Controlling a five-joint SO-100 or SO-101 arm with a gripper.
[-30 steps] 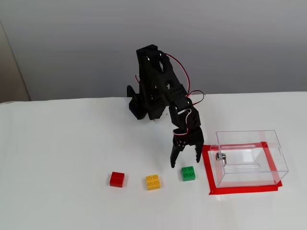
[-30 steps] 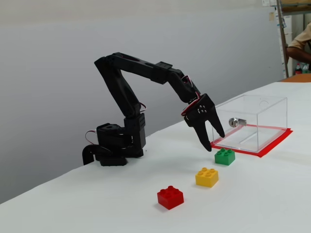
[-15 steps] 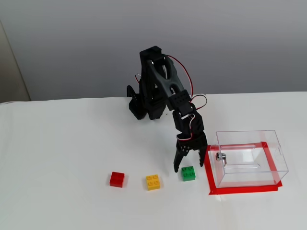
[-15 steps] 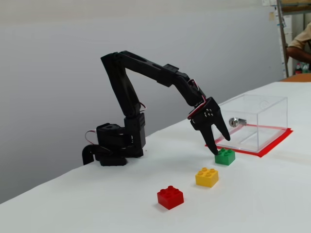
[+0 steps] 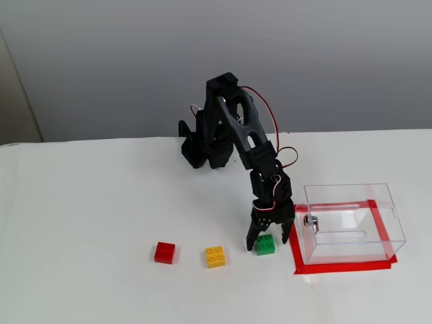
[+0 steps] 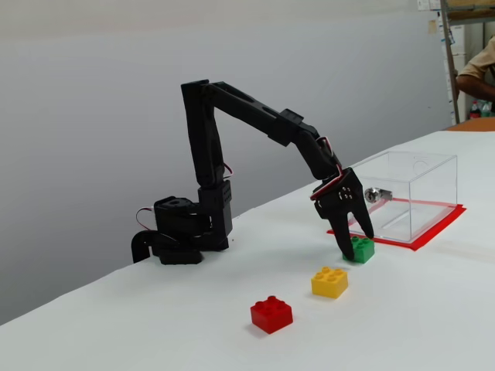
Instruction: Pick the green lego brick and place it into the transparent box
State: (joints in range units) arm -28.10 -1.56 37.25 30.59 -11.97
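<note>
Green lego brick (image 5: 265,245) (image 6: 358,249) sat on the white table (image 5: 88,223) (image 6: 433,317), just left of the red tape border (image 5: 337,266) (image 6: 441,228) around the transparent box (image 5: 351,221) (image 6: 406,193) in the higher fixed view. I saw my tool (image 5: 267,240) (image 6: 354,246) low over it w/ jaws spread open, one finger on each side of the brick, tips down near table level. Whether the fingers touched the brick I couldn't tell from either cam. Box was upright inside the tape rectangle, small metal knob (image 5: 309,221) (image 6: 373,194) on the wall facing the arm. Yellow brick (image 5: 215,256) (image 6: 329,281) lay near the green one, on the side away from the box, and the red brick (image 5: 165,252) (image 6: 271,314) further along the same row. Black arm (image 5: 233,128) (image 6: 247,124) reached out from its base (image 5: 199,145) (image 6: 182,232) at the back of the table, red wires showing by the wrist.
</note>
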